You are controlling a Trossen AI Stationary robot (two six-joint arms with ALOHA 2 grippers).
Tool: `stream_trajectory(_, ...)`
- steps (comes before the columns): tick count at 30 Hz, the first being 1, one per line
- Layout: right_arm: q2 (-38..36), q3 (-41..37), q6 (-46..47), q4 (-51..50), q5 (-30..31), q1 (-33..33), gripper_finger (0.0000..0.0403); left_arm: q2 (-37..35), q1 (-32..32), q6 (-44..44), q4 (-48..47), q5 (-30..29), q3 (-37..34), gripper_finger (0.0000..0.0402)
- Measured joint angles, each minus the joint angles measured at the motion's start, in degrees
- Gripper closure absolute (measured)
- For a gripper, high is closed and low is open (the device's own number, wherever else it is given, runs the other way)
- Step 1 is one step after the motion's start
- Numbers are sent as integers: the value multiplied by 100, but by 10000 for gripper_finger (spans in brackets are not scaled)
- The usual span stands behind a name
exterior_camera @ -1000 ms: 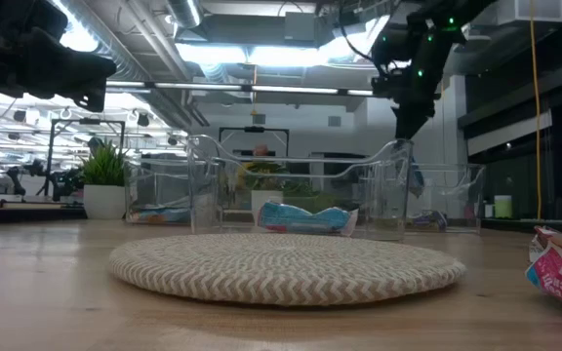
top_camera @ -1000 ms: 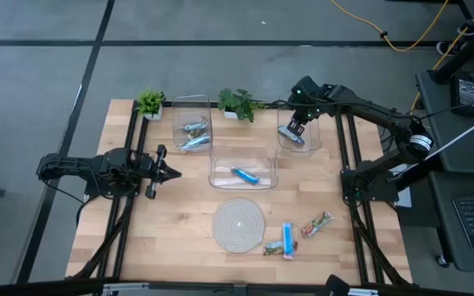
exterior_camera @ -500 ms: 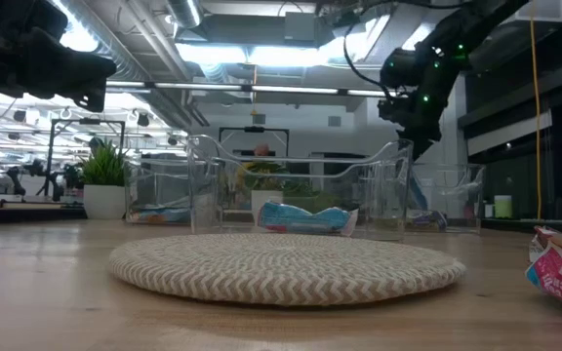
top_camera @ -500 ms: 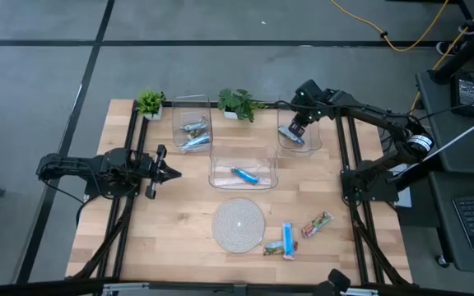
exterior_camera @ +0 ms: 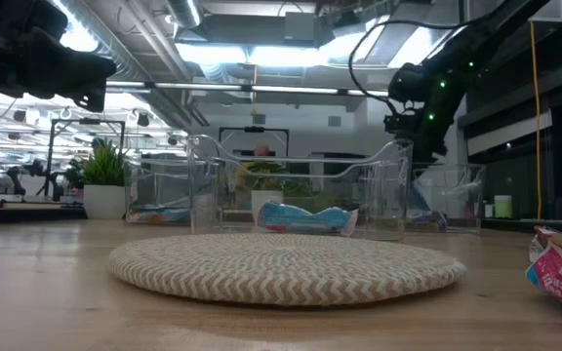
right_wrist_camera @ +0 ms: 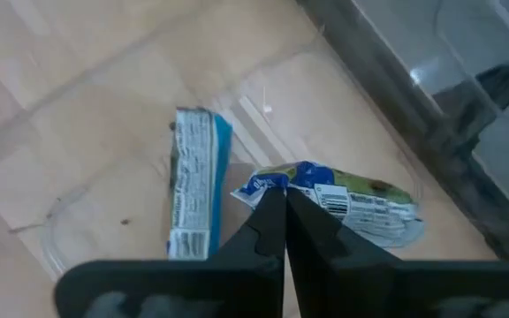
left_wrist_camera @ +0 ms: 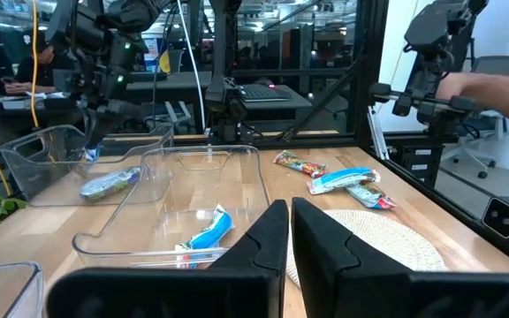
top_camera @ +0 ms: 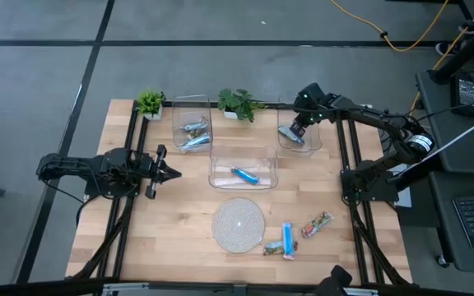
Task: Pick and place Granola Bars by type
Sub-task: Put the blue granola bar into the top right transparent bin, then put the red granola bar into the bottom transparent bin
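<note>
Sorting part done: bars seen in three bins point(top_camera: 243, 167). Three granola bars point(top_camera: 287, 239) left on table nr mat point(top_camera: 238, 223). Right gripper point(top_camera: 295, 131) clenched, holding a bar, over far-right bin; left gripper point(top_camera: 174, 173) clenched, parked.

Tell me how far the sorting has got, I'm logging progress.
Partly done: bars lie in all three bins, including one under the right gripper, whose jaws are shut on another. In hand: one bar; the left gripper waits shut. Left: three bars beside the mat.
</note>
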Motion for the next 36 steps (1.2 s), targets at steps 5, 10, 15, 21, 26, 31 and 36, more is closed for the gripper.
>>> stream_trajectory(5,0,-143,64,-18,1,-83,393,1,1,-1,0,-1,0,387)
stream_trajectory(10,2,-289,164,-35,0,-81,393,-1,0,1,0,-1,0,391)
stream_trajectory(15,2,-348,205,-95,1,-81,386,0,0,1,0,-1,0,388)
stream_trajectory(21,2,-350,203,-100,1,-79,338,-1,1,1,0,-1,2,387)
stream_trajectory(26,2,-350,197,-74,3,-79,282,-1,1,1,0,-1,0,391)
stream_trajectory(31,1,-302,203,-57,3,-67,254,-1,1,0,0,-1,1,388)
stream_trajectory(36,-116,-166,234,-69,8,71,252,0,-1,-1,-1,-1,1,387)
